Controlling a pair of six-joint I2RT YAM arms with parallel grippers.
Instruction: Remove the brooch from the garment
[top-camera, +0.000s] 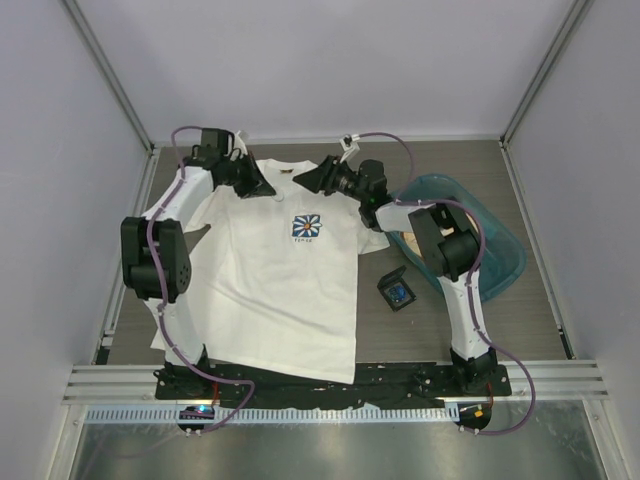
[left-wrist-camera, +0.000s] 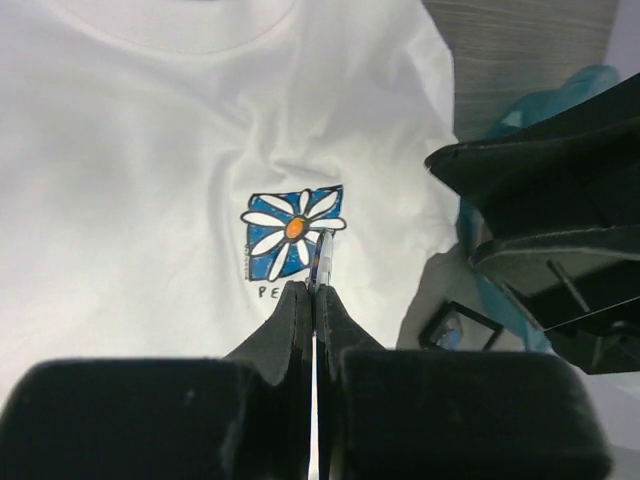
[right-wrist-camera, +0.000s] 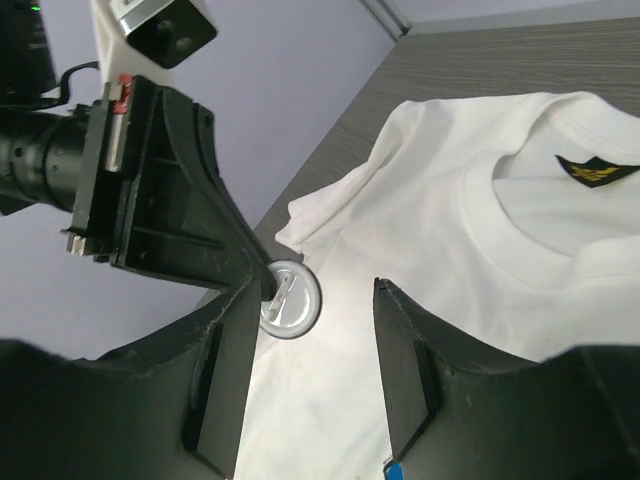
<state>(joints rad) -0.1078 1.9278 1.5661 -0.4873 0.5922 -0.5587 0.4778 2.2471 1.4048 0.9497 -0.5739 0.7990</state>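
Right wrist cam: left claw (right-wrist-camera: 265, 283) clamped on brooch (right-wrist-camera: 292, 302); it sits face-on btwn spread jaws of my right claw (right-wrist-camera: 313, 296), over garment (right-wrist-camera: 480, 150).

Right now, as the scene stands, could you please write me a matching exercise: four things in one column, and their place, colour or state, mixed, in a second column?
1. brooch
2. black box
3. bin
4. right gripper

A. jaws wide apart
B. on the table, just beside the T-shirt
C. pinched in the shut left gripper
D. teal, at the table's right side

Pairs: 1-C, 2-B, 3-D, 4-A.
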